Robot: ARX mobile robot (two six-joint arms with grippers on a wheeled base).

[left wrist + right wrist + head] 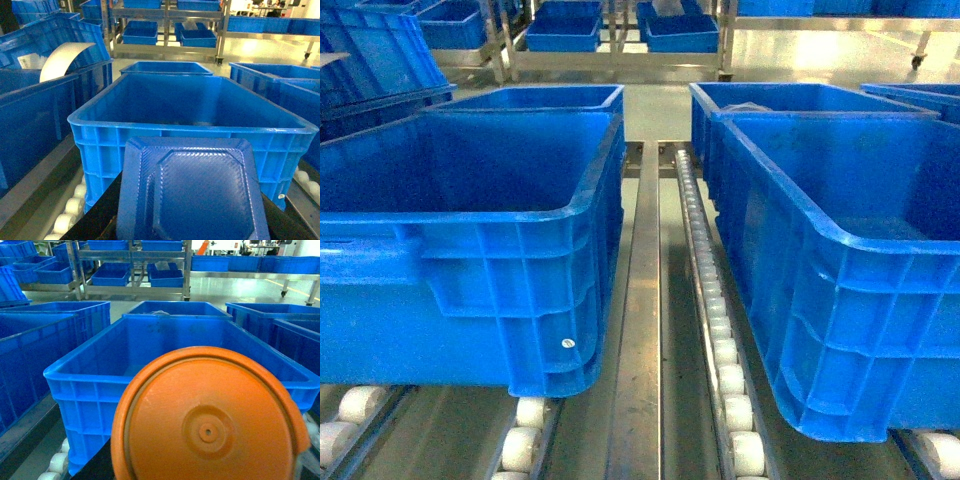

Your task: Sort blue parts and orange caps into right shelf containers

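Two loads fill the wrist views: a square blue textured plastic part (190,192) at the left arm, a round orange plastic cap (207,422) at the right. Both grippers are partly open, each clamped on its piece. Straight ahead of each lies a large bright-blue ribbed crate (192,131) (90,382), its long axis running away; each arm's nearer crate looks like its target.

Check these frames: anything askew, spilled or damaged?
Nothing stands out. The two big bright-blue plastic crates, left and right, sit squarely on the white roller tracks. A blue octagon-embossed plastic part and a round orange plastic cap fill the wrist views, apparently intact.
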